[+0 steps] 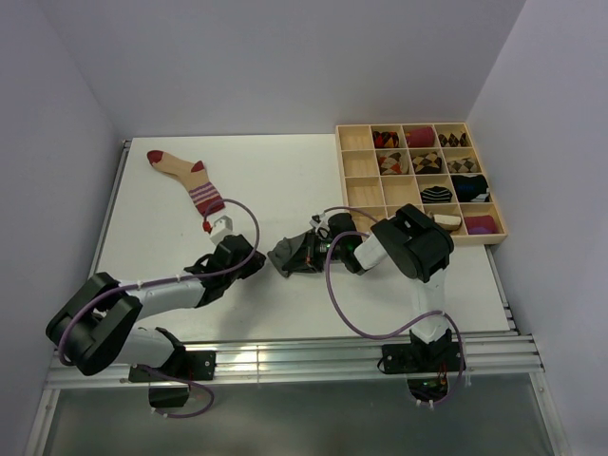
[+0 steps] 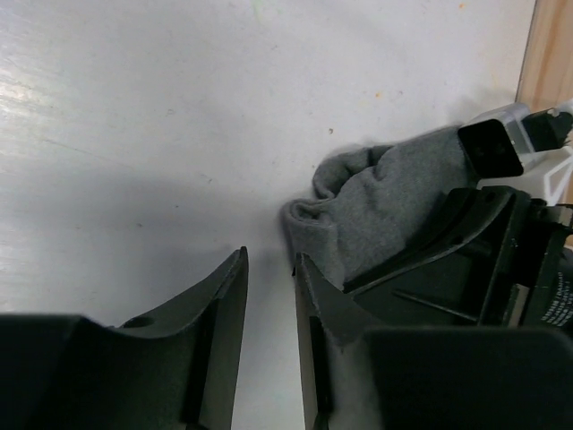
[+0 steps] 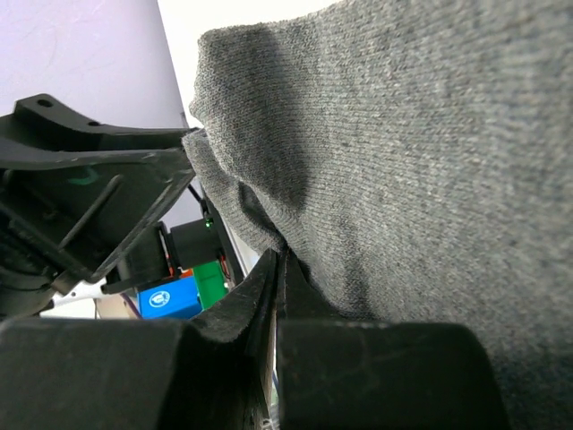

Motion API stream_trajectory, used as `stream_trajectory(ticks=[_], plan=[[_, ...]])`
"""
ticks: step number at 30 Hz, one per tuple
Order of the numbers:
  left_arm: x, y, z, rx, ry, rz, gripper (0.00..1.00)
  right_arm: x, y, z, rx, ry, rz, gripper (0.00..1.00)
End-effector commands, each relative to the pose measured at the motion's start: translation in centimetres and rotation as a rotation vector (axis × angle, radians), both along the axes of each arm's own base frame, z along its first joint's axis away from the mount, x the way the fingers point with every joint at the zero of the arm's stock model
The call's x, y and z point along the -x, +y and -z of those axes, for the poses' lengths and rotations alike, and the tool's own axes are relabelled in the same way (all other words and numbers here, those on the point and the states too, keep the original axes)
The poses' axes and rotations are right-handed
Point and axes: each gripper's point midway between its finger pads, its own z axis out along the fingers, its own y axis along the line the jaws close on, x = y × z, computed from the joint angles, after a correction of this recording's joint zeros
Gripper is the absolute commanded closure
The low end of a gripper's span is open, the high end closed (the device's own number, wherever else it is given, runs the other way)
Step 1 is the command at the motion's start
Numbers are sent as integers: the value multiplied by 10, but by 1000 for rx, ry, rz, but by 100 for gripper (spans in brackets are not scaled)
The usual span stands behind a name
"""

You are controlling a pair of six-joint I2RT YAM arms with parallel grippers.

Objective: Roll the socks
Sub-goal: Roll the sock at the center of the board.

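Observation:
The grey sock [image 1: 283, 256] lies bunched on the white table between my two grippers. My right gripper [image 1: 306, 255] is shut on a fold of it; in the right wrist view the fabric [image 3: 403, 152] fills the right part of the frame and is pinched at the gripper [image 3: 279, 255]. My left gripper [image 1: 261, 261] sits just left of the bundle. In the left wrist view its fingers [image 2: 270, 255] stand a narrow gap apart over bare table, with the grey sock [image 2: 385, 206] touching the outside of the right finger. The beige sock with dark-red toe and striped cuff [image 1: 185, 176] lies flat at the far left.
A wooden compartment tray [image 1: 418, 124] stands at the back right, holding several rolled sock bundles, with its left column empty. The right arm's elbow [image 1: 413, 242] rises in front of the tray. A metal rail [image 1: 285, 356] runs along the near table edge.

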Motion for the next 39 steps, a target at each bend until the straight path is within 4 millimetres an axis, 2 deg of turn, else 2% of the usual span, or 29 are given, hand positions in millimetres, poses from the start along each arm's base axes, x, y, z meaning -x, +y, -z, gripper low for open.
stream_trajectory(ticks=[1,7,12,20,27,30,39], plan=[[-7,-5,-8,30,-46,27,68,6,-21,43,123,86,58,100],[-10,-13,-3,23,-36,67,66,5,-20,42,128,79,56,100],[-13,-14,1,23,-26,72,60,5,-21,43,133,76,55,100],[-17,-20,-4,42,-60,101,52,5,-20,42,130,78,50,100],[-20,-26,-6,53,-80,132,51,5,-20,43,135,76,50,100],[-20,-30,-14,76,-113,150,49,5,-20,42,132,72,49,100],[-21,-31,-13,69,-117,160,47,5,-20,42,132,75,48,100]])
